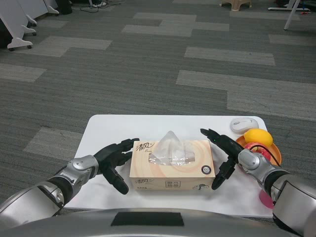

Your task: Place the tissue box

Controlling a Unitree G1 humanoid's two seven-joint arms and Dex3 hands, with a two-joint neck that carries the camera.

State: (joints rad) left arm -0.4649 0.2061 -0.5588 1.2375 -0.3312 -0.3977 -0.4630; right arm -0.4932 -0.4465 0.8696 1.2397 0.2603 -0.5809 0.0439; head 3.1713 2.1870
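Here both hands flank the tissue box [172, 165], fingers spread, holding nothing.
The left hand [114, 160] and right hand [223, 150] should probably press its short ends gently; the light cardboard dents easily.

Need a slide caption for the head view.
Both hands, left and right, flank a tissue box on the white table.

The tissue box [172, 165] bears Chinese characters reading 清风 at its top left corner; smaller print is illegible.

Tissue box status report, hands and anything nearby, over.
Left hand and right hand open, flanking the tissue box; contact unclear. Box upright on the table. Fruit plate and mouse to the right, apart.
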